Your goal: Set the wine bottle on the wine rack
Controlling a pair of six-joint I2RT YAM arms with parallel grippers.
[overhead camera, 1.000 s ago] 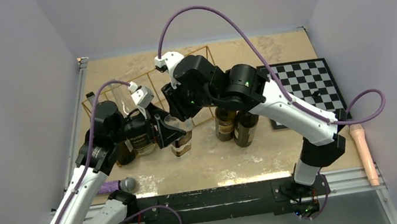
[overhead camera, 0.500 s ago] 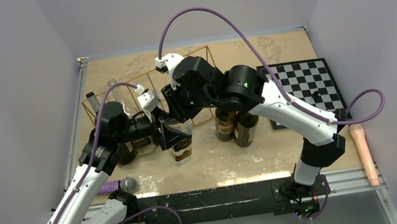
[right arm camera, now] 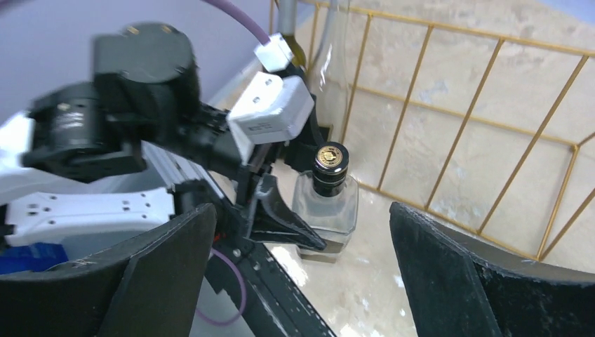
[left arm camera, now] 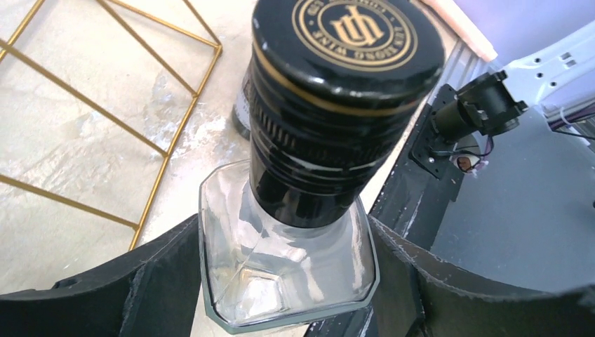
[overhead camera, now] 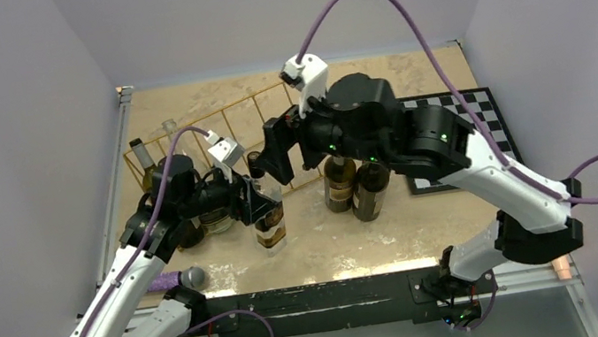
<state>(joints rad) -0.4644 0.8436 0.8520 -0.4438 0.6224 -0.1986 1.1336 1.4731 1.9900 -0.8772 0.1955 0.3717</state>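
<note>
The wine bottle (overhead camera: 268, 218) is a square clear-glass bottle with amber liquid low down and a black gold-printed cap (left arm camera: 347, 70). It is held upright above the table in front of the wine rack (overhead camera: 224, 110), a gold wire frame. My left gripper (overhead camera: 258, 206) is shut on its glass shoulder (left arm camera: 281, 274), one black finger (left arm camera: 161, 281) pressed to each side. My right gripper (overhead camera: 275, 152) hangs open above and behind the bottle, with nothing between its wide-apart fingers (right arm camera: 161, 274). In the right wrist view the bottle (right arm camera: 326, 203) is below, apart from them, with the rack (right arm camera: 463, 116) behind.
Two dark bottles (overhead camera: 353, 185) stand right of the held one, and more dark bottles (overhead camera: 210, 210) stand under my left wrist. Bottle necks (overhead camera: 141, 154) stick up at the rack's left end. A chessboard (overhead camera: 472, 120) lies at the right. A purple-handled microphone (overhead camera: 178, 279) lies by the front edge.
My right gripper has let go of the bottle's neck, opened wide and lifted back to the right. The left gripper closed on the bottle, which is now held upright.
</note>
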